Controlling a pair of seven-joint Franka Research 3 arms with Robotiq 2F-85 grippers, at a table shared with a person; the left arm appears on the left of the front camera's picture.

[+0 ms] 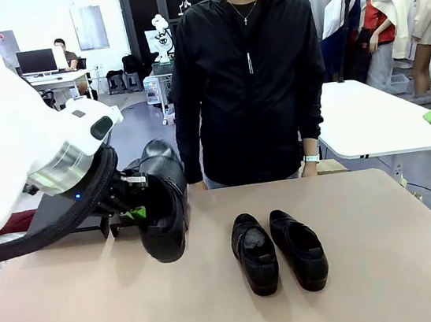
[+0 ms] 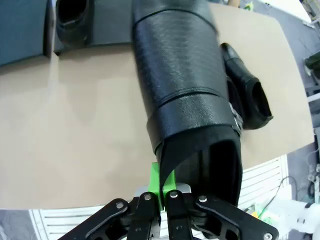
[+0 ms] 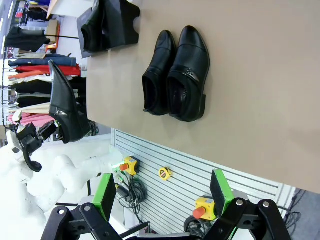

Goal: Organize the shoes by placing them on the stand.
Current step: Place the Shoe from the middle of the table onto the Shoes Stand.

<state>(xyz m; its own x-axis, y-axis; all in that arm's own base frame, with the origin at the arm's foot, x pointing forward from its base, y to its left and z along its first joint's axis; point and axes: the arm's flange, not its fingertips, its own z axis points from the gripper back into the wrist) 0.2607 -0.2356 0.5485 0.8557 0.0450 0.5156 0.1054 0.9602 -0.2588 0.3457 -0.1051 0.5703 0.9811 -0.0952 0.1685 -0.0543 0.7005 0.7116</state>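
At nine o'clock on the table (image 1: 375,283), as seen from the front, one black shoe (image 1: 164,219) is held clear of the surface by the left gripper (image 1: 130,208). The jaws are closed on the rim at the shoe's heel end, and its upper is turned toward the left wrist camera. Just beyond it, toward ten o'clock, a second shoe (image 3: 92,25) is seen resting on the dark stand (image 3: 122,22). At the table's centre a pair of shoes (image 1: 275,250) is laid side by side, well apart from the stand. Off the table's three o'clock edge, the right gripper (image 3: 162,200) is held with jaws spread wide and nothing between them. At twelve o'clock a person (image 1: 248,77) is stood.
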